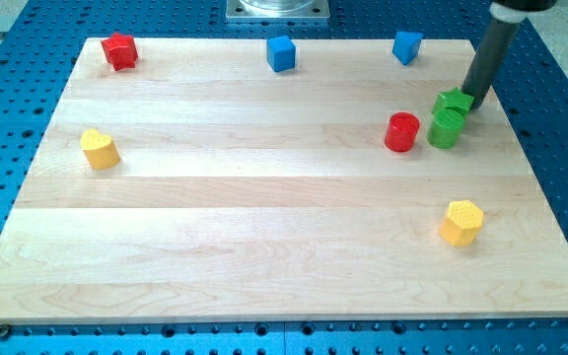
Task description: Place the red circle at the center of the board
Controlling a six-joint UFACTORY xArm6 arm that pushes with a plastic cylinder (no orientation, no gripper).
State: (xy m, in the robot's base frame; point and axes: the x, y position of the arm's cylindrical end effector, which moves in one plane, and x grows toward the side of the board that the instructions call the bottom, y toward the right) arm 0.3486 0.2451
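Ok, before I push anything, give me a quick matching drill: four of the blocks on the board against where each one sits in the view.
Things:
1. red circle
2. yellow hexagon
3. red star-like block
4. yellow heart-like block

Places:
A. view's top left corner of the board
B. view's left side, mid-height
C. just left of the green cylinder
D. view's lower right

Pairs: 1-C, 2-D, 3-A, 4-B.

My tip sits at the right edge of the other green block, away from the red circle.
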